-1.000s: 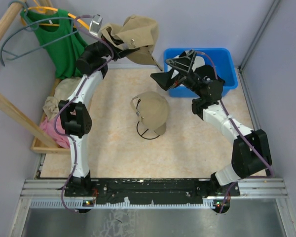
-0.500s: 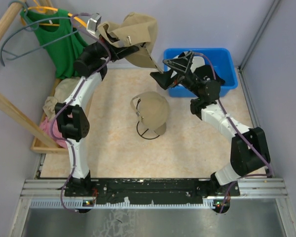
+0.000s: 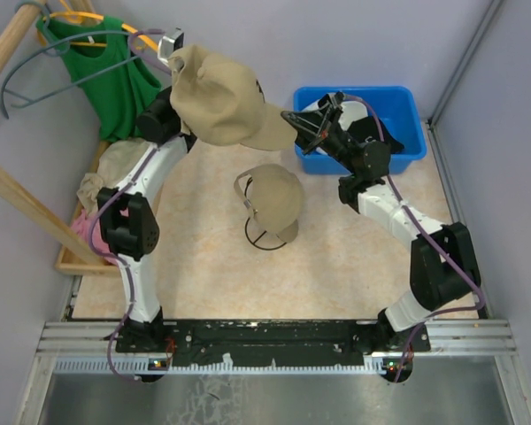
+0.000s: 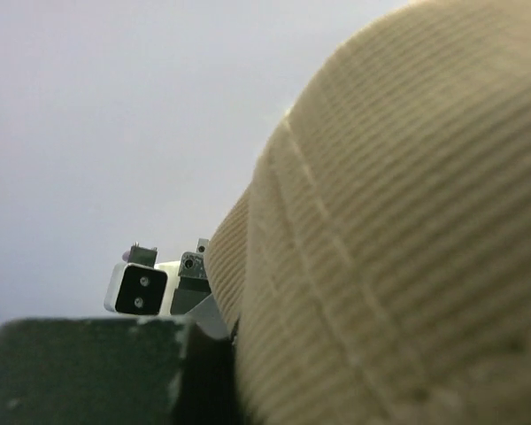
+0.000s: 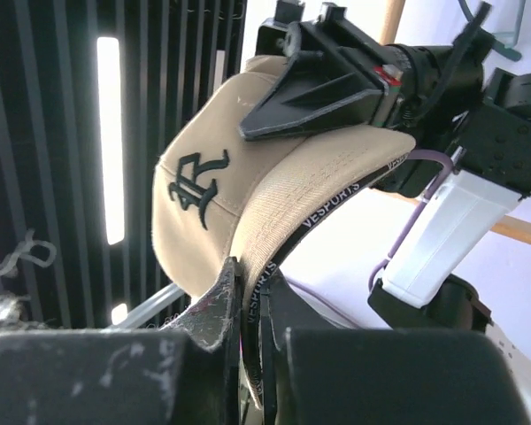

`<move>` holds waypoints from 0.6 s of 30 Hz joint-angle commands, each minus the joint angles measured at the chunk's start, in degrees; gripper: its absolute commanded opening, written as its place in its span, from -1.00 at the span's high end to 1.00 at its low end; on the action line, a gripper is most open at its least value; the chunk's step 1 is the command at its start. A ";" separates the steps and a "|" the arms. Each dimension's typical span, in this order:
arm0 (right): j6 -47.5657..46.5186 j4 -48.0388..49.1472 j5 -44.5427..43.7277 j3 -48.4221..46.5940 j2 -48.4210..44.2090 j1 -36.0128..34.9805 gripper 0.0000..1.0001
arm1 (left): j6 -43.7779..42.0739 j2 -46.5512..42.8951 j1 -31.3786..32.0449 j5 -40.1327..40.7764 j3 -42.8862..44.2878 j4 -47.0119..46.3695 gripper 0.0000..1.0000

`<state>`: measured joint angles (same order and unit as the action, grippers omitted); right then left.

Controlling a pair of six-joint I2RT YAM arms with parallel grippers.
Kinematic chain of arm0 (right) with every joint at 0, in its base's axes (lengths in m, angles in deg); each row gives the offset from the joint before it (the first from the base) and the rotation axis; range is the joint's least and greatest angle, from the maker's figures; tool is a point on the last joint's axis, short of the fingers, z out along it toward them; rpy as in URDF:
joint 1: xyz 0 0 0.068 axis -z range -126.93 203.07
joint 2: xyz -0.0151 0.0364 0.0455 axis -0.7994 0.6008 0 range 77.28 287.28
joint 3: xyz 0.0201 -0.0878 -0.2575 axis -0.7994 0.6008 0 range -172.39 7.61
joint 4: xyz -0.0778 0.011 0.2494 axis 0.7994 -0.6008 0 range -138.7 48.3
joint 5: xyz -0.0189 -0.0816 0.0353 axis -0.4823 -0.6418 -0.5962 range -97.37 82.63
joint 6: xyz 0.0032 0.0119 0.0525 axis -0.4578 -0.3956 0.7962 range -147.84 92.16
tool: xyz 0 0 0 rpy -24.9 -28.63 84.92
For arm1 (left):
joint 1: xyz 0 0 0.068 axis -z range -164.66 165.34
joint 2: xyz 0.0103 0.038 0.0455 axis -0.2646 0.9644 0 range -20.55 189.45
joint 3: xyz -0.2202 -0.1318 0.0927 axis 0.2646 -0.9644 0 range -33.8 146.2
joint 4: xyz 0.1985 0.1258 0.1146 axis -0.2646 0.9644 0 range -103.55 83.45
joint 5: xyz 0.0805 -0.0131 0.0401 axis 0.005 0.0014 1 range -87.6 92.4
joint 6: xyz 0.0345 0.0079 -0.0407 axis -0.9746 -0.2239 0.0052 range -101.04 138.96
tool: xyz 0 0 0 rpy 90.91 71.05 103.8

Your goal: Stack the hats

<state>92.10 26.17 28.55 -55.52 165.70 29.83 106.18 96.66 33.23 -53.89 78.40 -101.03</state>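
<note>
One tan cap (image 5: 248, 190) aloft — right pincer (image 5: 248, 285) clenched on its brim (image 5: 314, 186), VESPORTS printed underneath, grip of left pincer (image 5: 279, 117) unclear.

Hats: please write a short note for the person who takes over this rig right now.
Left pincer: shut on the raised tan cap.
Right pincer: shut on that cap's brim.
Second tan cap: sits on the wire stand, mid-table, apart from the raised one.
Done: one cap on the stand.
To do: lower the raised cap onto it; other hats, perhaps in the blue bin, I cannot make out.
</note>
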 commanded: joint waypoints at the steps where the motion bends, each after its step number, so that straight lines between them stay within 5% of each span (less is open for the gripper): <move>1: 12.03 6.05 -3.17 -2.50 -0.71 -0.80 1.00 | -0.35 -4.90 -0.76 -0.43 -9.69 -7.60 0.55; 10: 6.50 5.57 -3.84 -9.46 -0.81 4.96 1.00 | -11.09 -18.38 -6.74 5.16 -34.19 9.04 -0.45; 18: 6.22 5.90 -2.56 -13.39 -0.86 9.60 1.00 | -20.58 -24.22 -7.85 2.39 -41.62 25.36 -0.63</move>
<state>92.03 28.84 25.89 -67.02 166.36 37.56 91.08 75.54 25.36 -49.12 39.49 -83.85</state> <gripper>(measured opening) 0.039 0.811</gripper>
